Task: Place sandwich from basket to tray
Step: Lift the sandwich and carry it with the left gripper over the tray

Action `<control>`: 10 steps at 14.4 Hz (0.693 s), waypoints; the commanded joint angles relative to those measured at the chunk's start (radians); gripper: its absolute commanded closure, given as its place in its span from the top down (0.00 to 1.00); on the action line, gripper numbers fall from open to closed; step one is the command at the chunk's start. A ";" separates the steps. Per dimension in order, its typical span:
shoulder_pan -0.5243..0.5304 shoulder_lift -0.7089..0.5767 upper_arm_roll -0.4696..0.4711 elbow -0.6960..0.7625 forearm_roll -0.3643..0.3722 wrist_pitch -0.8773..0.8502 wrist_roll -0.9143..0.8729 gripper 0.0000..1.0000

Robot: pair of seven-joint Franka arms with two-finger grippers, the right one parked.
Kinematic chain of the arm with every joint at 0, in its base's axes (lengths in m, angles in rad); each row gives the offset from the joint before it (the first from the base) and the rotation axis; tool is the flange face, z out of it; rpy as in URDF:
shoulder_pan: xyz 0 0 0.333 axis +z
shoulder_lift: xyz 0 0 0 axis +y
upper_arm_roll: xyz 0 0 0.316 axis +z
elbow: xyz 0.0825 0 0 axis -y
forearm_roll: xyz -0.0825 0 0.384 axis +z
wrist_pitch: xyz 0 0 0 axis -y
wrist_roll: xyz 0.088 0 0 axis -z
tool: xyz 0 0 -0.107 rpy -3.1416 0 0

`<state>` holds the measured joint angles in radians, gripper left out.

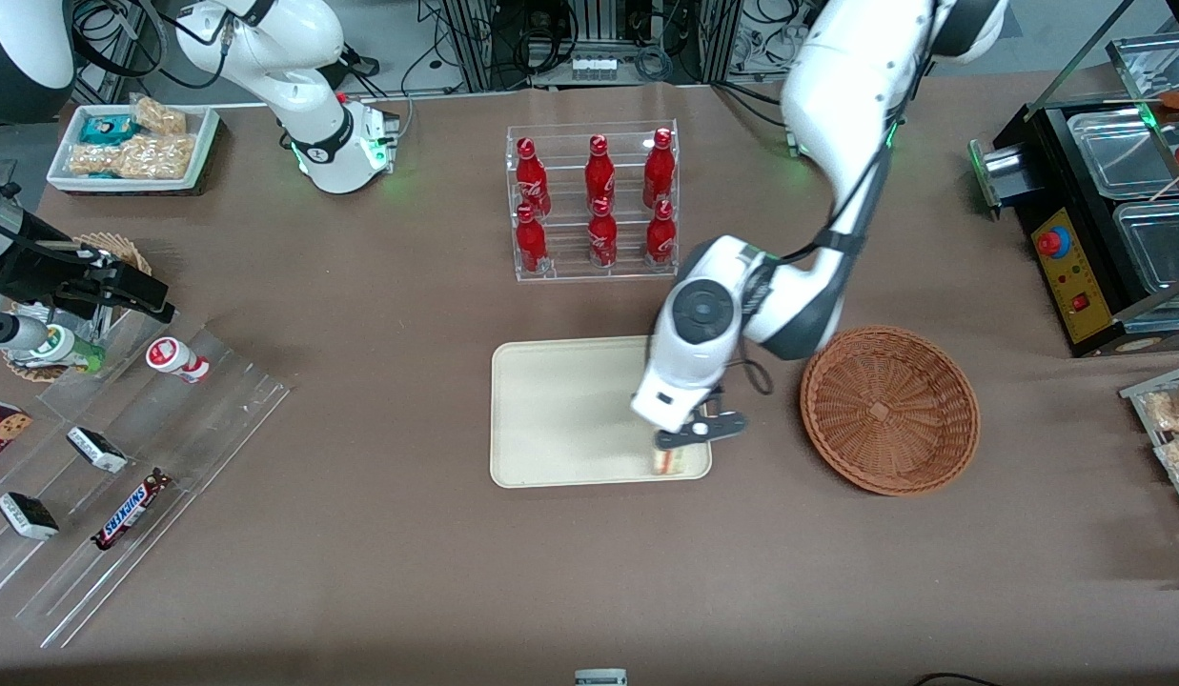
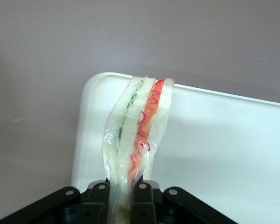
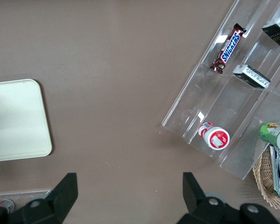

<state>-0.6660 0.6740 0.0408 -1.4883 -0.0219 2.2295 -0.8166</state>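
My left gripper hangs over the cream tray, at the tray corner nearest the front camera and the basket. Its fingers are shut on the clear-wrapped sandwich, a pale wedge with green and red filling layers. From the front, only the sandwich's edge shows under the hand, at the tray's near rim. The tray's white surface lies under the sandwich. The round reddish-brown wicker basket sits beside the tray, toward the working arm's end, with nothing in it.
A clear rack of red bottles stands farther from the camera than the tray. Clear stepped racks with snack bars lie toward the parked arm's end. A black appliance and a snack tray sit at the working arm's end.
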 commanded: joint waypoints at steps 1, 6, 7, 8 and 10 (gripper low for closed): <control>-0.058 0.078 0.016 0.086 0.017 0.053 -0.070 0.05; -0.110 0.101 0.018 0.074 0.022 0.090 -0.160 0.06; -0.110 0.104 0.016 0.072 0.019 0.091 -0.162 0.06; -0.110 0.105 0.016 0.071 0.014 0.102 -0.164 0.08; -0.110 0.102 0.016 0.071 0.005 0.108 -0.185 0.59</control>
<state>-0.7653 0.7697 0.0445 -1.4357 -0.0211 2.3296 -0.9606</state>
